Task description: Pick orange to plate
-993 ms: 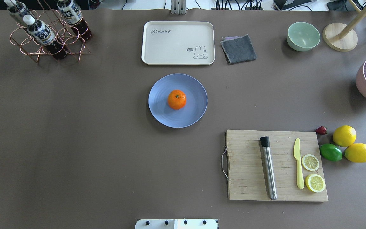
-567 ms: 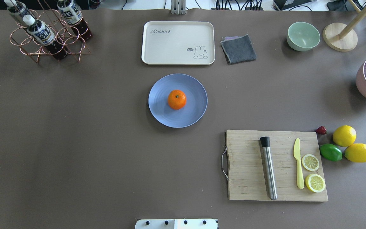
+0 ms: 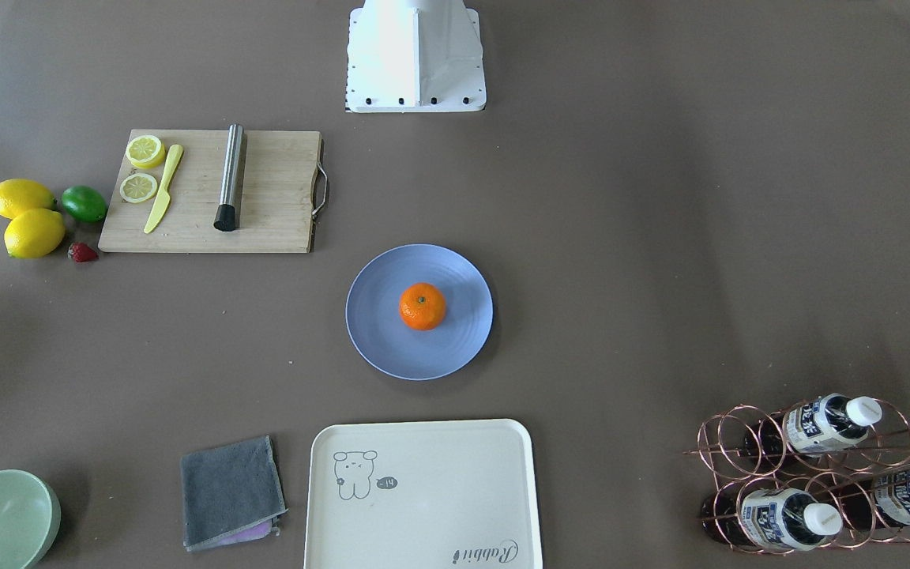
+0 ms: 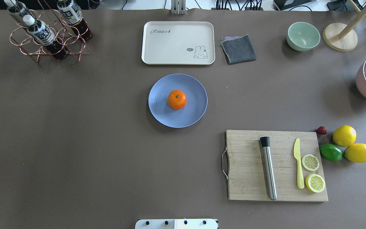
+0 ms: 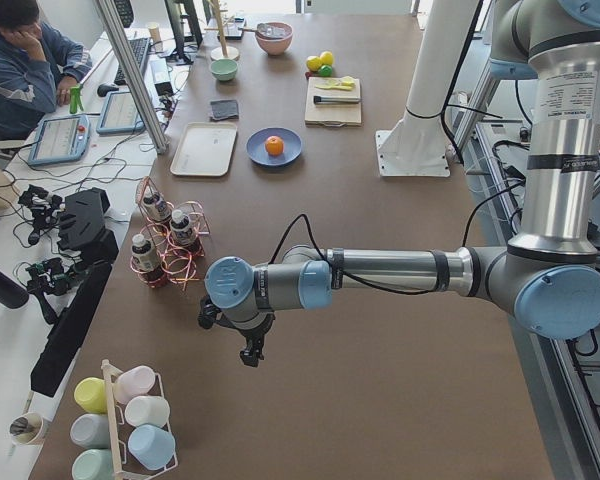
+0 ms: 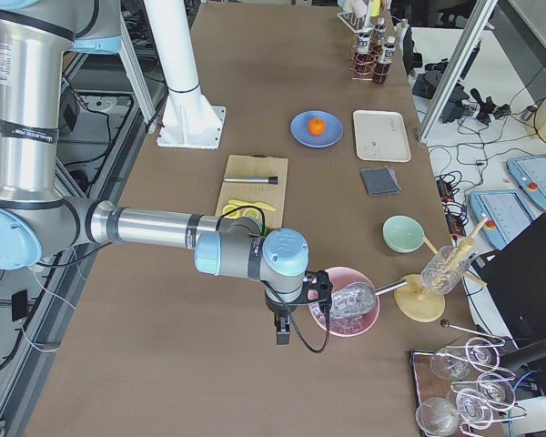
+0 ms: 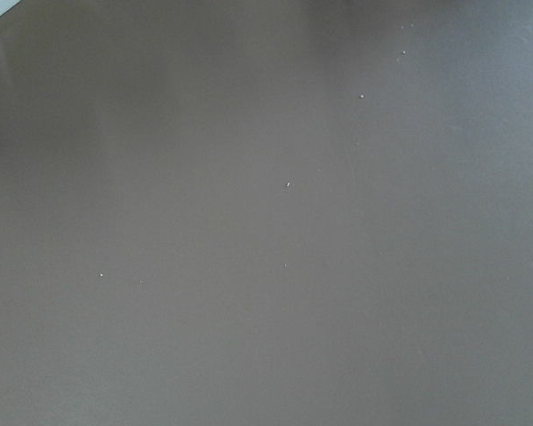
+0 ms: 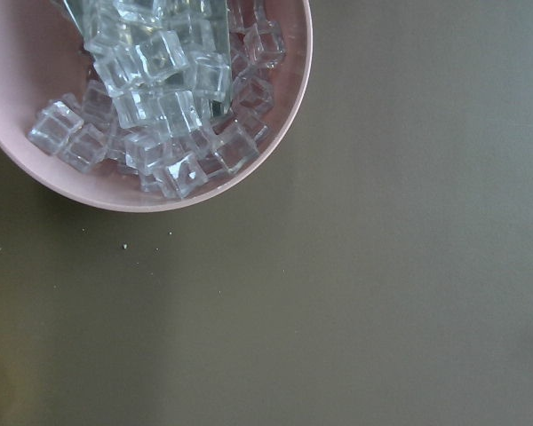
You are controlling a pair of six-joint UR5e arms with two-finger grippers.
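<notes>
The orange [image 4: 177, 99] rests at the middle of the periwinkle-blue plate [image 4: 195, 109], stem dot up, with nothing touching it; the front view shows the same orange [image 3: 423, 306] on the plate [image 3: 376, 332]. Neither gripper appears in the overhead or front view. In the exterior left view my left gripper [image 5: 248, 358] hangs over bare table, near the bottle rack [image 5: 165, 240] and far from the plate. My right gripper [image 6: 283, 337] shows only in the exterior right view, beside the pink ice bowl [image 6: 344, 309]. Both are open.
A cream tray [image 4: 178, 43] and grey cloth [image 4: 238, 48] lie beyond the plate. The cutting board [image 4: 249, 165] carries a steel tube, a yellow knife and lemon slices, with lemons [image 4: 344, 135] and a lime [image 4: 330, 152] beside it. A green bowl [image 4: 303, 36] stands at the back right.
</notes>
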